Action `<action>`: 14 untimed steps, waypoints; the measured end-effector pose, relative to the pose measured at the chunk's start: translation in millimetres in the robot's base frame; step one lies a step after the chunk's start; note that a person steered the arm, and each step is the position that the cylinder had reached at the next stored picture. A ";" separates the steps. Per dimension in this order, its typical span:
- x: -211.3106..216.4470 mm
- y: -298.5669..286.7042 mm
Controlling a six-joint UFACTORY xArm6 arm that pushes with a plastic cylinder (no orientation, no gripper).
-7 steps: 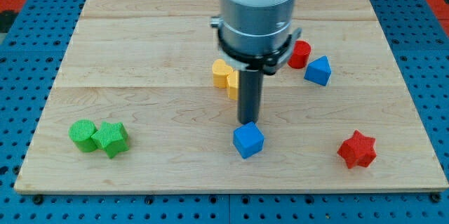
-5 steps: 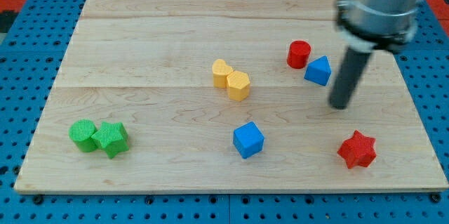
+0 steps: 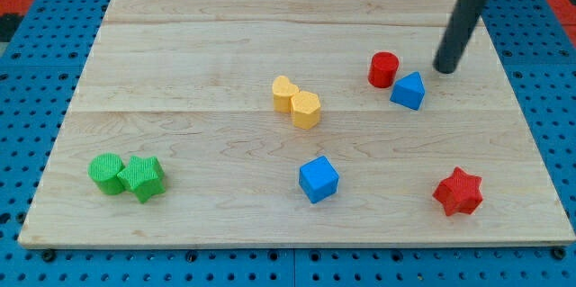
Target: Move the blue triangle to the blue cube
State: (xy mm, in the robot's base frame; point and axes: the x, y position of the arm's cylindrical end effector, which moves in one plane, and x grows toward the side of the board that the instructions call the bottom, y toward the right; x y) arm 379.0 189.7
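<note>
The blue triangle (image 3: 409,90) lies at the board's right, just below and right of a red cylinder (image 3: 383,69). The blue cube (image 3: 319,179) sits lower, near the board's middle bottom. My tip (image 3: 444,70) is on the board just to the upper right of the blue triangle, a small gap apart from it. The rod rises to the view's top right.
Two yellow blocks (image 3: 297,102) touch each other left of the red cylinder. A red star (image 3: 458,192) lies at the lower right. A green cylinder (image 3: 107,173) and a green block (image 3: 142,178) touch at the lower left. The wooden board (image 3: 180,44) rests on blue pegboard.
My tip has swept from just above the blue cube to the right, then up, ending at the upper right of the blue triangle. No block has moved.
</note>
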 end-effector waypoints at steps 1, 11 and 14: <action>17.3 -33.6; 76.0 -63.5; 71.5 -64.7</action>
State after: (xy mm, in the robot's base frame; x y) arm 450.5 125.0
